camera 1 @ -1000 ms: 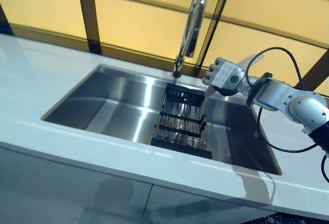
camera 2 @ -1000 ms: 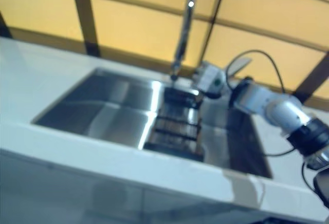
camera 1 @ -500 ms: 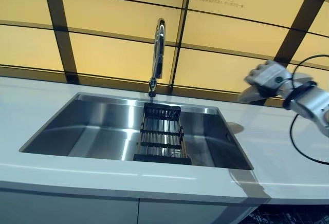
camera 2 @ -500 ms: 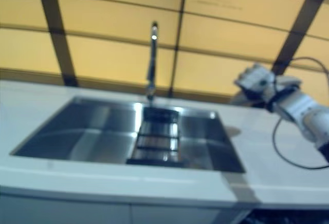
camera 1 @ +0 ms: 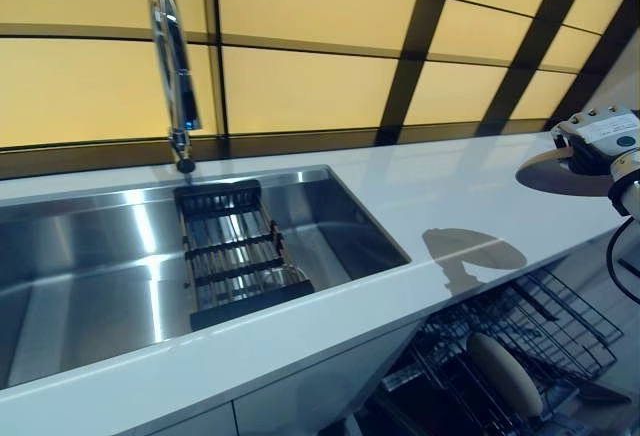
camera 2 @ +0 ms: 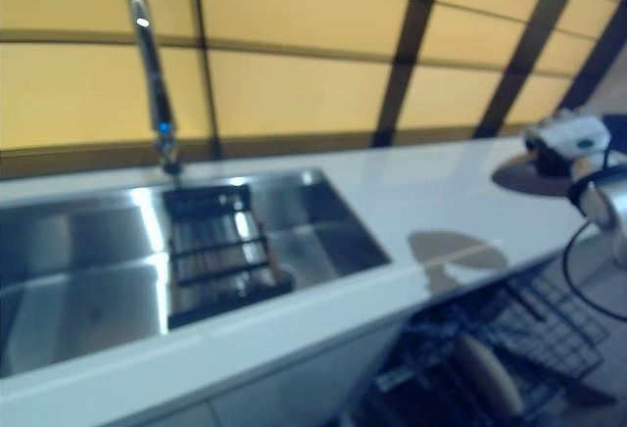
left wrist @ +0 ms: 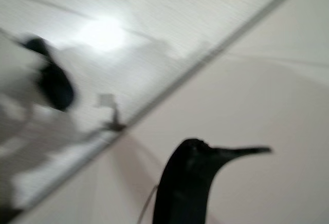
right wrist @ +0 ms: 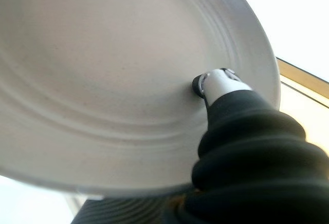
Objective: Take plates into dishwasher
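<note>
My two head eyes look down across the sink (camera 1: 300,226) and open dishwasher rack (camera 1: 530,336), sharing both. My right wrist camera sits close under the plate (right wrist: 118,75), beyond its thumb (right wrist: 218,82).

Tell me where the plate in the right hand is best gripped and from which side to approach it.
Grip the plate at its rim, coming in from the edge, thumb on one face and fingers on the other. It is thin, broad and shallow, so only the edge offers a pinch. The right hand already holds it this way, with a thumb tip pressed on the face near the rim, over the white counter.
</note>
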Motion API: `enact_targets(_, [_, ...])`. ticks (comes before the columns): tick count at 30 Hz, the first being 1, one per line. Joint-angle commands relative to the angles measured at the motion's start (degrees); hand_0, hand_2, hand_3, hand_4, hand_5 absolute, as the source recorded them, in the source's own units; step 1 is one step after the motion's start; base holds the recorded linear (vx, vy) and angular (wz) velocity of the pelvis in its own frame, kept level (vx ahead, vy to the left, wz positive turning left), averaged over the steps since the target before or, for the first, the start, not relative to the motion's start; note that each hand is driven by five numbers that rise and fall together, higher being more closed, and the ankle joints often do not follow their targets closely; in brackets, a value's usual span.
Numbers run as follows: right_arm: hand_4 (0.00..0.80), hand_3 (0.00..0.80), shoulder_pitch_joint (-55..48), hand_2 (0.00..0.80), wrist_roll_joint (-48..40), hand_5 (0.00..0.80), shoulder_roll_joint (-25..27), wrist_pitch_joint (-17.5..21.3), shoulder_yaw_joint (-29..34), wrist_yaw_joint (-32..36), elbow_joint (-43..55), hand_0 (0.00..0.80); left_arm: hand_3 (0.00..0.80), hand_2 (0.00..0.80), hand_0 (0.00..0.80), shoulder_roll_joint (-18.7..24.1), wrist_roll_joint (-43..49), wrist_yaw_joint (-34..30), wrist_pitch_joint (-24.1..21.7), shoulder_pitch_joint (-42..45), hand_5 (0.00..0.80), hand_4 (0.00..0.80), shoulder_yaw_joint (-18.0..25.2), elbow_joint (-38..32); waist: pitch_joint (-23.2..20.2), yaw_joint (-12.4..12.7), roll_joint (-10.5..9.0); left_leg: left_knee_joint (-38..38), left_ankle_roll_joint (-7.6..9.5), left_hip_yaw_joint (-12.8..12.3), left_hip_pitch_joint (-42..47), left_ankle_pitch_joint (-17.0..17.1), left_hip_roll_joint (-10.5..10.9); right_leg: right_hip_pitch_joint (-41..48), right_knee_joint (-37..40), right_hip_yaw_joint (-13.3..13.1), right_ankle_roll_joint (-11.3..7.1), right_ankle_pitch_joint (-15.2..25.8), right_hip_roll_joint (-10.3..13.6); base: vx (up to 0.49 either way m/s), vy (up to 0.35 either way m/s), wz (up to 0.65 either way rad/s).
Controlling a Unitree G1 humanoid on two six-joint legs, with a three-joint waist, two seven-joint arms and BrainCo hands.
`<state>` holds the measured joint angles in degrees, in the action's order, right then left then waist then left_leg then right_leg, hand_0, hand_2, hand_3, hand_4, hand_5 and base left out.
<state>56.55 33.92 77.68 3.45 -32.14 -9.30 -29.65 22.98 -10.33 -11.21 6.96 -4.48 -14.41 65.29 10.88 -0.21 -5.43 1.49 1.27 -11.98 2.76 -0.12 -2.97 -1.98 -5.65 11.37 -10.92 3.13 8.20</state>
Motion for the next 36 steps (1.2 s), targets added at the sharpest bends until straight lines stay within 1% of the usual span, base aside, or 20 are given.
enact_targets(1, [0.800,0.800,5.45,0.800,-4.62,0.800,2.71,-1.01,-0.14,-2.95,-3.92,0.800,0.000,0.000,0.000,0.62,-1.91,-0.28,-0.35,-0.21,0.000,0.000,1.15,2.46,-3.37,2.64,-1.69,-0.56,2.00,4.71,-1.34,-4.42,4.13,2.18,3.53,0.25,1.38,0.17,-0.24,-0.095,-0.124,-0.41])
enact_targets(2, [0.800,0.800,6.13,0.800,-5.59,0.800,2.58,-0.66,-1.08,-3.24,-5.13,0.800,0.000,0.000,0.000,0.53,-2.26,-0.25,-0.30,-0.24,0.000,0.000,1.30,2.64,-3.56,2.69,-1.92,-0.24,1.84,4.34,-1.23,-4.44,4.01,2.19,4.62,0.26,1.09,0.43,-0.15,-0.058,-0.118,-0.68])
enact_targets(5, [0.800,0.800,6.93,0.800,-7.53,0.800,2.75,-1.82,-1.84,-1.43,-5.64,0.800,0.000,0.000,0.000,0.17,-3.00,-0.72,0.72,-0.44,0.000,0.000,1.31,1.84,-3.70,1.96,-1.80,0.78,1.56,4.10,-0.92,-4.13,3.51,1.56,5.70,-1.24,1.08,0.54,-0.74,-0.027,-0.101,-0.82])
enact_targets(9, [0.800,0.800,6.01,0.800,-7.77,0.800,3.46,-1.65,-1.52,-0.87,-5.97,0.800,0.000,0.000,0.000,-0.24,-2.61,-1.30,0.45,-0.17,0.000,0.000,0.94,1.58,-3.70,1.33,-1.43,1.30,1.49,3.93,-0.55,-3.97,3.21,1.59,5.86,-2.15,1.36,0.19,-1.28,0.004,-0.044,-0.11])
enact_targets(10, [0.800,0.800,4.30,0.800,-8.63,0.800,4.28,-1.86,-0.42,-0.36,-6.35,0.800,0.000,0.000,0.000,-0.60,-2.14,-1.89,-0.22,0.38,0.000,0.000,0.46,1.40,-3.77,0.83,-1.28,1.43,1.45,3.82,-0.16,-4.00,3.03,1.75,6.02,-2.71,1.65,-0.09,-1.70,0.028,-0.103,-0.08])
enact_targets(13, [0.800,0.800,-0.03,0.800,-9.55,0.800,4.67,-2.09,3.46,0.01,-6.88,0.800,0.000,0.000,0.000,-1.05,-1.47,-2.23,-0.90,1.09,0.000,0.000,-0.21,0.89,-3.67,0.27,-1.34,1.77,1.13,3.49,0.31,-3.91,2.72,2.25,6.90,-2.88,1.85,-0.06,-1.99,0.007,-0.095,-0.02])
enact_targets(15, [0.800,0.800,-1.53,0.800,-9.62,0.800,4.67,-2.36,4.75,0.41,-6.69,0.800,0.000,0.000,0.000,-1.10,-1.21,-2.22,-0.89,1.22,0.000,0.000,-0.40,0.49,-3.55,0.07,-1.27,1.81,1.03,3.51,0.35,-3.87,2.64,2.29,7.05,-3.05,1.93,-0.10,-2.10,-0.014,-0.050,0.01])
enact_targets(20, [0.800,0.800,-9.22,0.800,-10.62,0.800,4.53,-3.13,11.55,1.72,-5.79,0.800,0.000,0.000,0.000,-0.83,-0.30,-2.49,-0.94,1.40,0.000,0.000,-1.15,-0.16,-2.73,-1.19,-0.69,2.33,0.64,3.10,0.64,-3.30,2.20,2.12,7.23,-3.80,2.41,-0.29,-2.77,-0.033,-0.058,0.01])
enact_targets(22, [0.800,0.800,-14.02,0.800,-13.28,0.800,3.59,-3.62,16.06,1.63,-4.57,0.800,0.000,0.000,0.000,-0.86,-0.03,-2.57,-0.64,1.13,0.000,0.000,-1.08,-0.01,-2.60,-1.76,-0.41,2.75,0.31,3.03,0.78,-2.93,2.12,2.26,7.57,-3.98,2.54,-0.20,-3.02,-0.024,-0.041,0.02])
enact_targets(25, [0.800,0.800,-17.66,0.800,-15.18,0.800,2.40,-3.80,19.92,2.56,-3.52,0.800,0.000,0.000,0.000,-0.85,-0.08,-2.91,-0.75,1.21,0.000,0.000,-0.90,-0.02,-2.55,-2.17,-0.07,2.88,0.07,2.96,0.97,-2.80,2.03,2.27,7.63,-4.13,2.60,-0.19,-3.13,0.000,0.000,0.00])
enact_targets(28, [0.800,0.800,-18.84,0.800,-15.65,0.800,2.00,-3.79,21.09,2.73,-3.15,0.800,0.000,0.000,0.000,-0.90,-0.02,-3.00,-0.81,1.34,0.000,0.000,-0.80,-0.09,-2.53,-2.24,0.03,2.89,0.02,2.90,1.08,-2.81,2.00,2.29,7.60,-4.11,2.60,-0.21,-3.12,0.016,-0.007,0.00])
enact_targets(30, [0.800,0.800,-22.53,0.800,-17.01,0.800,0.42,-4.07,24.49,2.94,-1.85,0.800,0.000,0.000,0.000,-1.24,0.25,-2.95,-1.31,2.07,0.000,0.000,-0.20,-0.09,-2.57,-2.54,0.27,2.98,-0.11,2.78,1.48,-2.88,1.96,2.43,7.58,-4.18,2.59,-0.20,-3.14,0.067,-0.032,-0.01])
enact_targets(31, [0.800,0.800,-25.80,0.800,-17.28,0.800,-1.02,-4.16,27.67,3.53,-0.68,0.800,0.000,0.000,0.000,-1.36,0.07,-2.63,-1.72,2.62,0.000,0.000,0.13,-0.31,-2.75,-2.65,0.38,3.08,-0.16,2.88,1.70,-2.83,1.95,2.69,7.87,-4.41,2.71,-0.17,-3.27,0.038,-0.023,-0.02])
enact_targets(33, [0.800,0.800,-27.61,0.800,-18.08,0.800,-2.09,-4.41,29.27,4.06,-0.24,0.800,0.000,0.000,0.000,-1.41,-0.07,-2.46,-1.54,2.64,0.000,0.000,0.27,-0.60,-2.75,-2.58,0.44,3.05,-0.13,2.88,1.60,-2.80,1.93,2.63,7.91,-4.51,2.83,-0.21,-3.31,0.000,0.000,0.00])
enact_targets(34, [0.800,0.800,-28.76,0.800,-19.06,0.800,-3.60,-5.15,30.45,4.81,-0.09,0.800,0.000,0.000,0.000,-1.54,-0.18,-2.42,-1.34,2.66,0.000,0.000,0.29,-0.71,-2.66,-2.47,0.58,2.92,-0.14,2.71,1.27,-2.68,1.92,2.23,7.72,-4.57,2.85,-0.17,-3.27,-0.030,-0.008,-0.02])
enact_targets(36, [0.800,0.800,-28.74,0.800,-19.95,0.800,-4.53,-5.87,30.53,5.08,-0.22,0.800,0.000,0.000,0.000,-1.63,-0.58,-2.23,-1.52,2.67,0.000,0.000,0.25,-0.79,-2.48,-2.38,0.73,2.87,-0.19,2.56,1.07,-2.56,1.90,2.05,7.68,-4.50,2.89,-0.14,-3.22,-0.035,-0.005,-0.01])
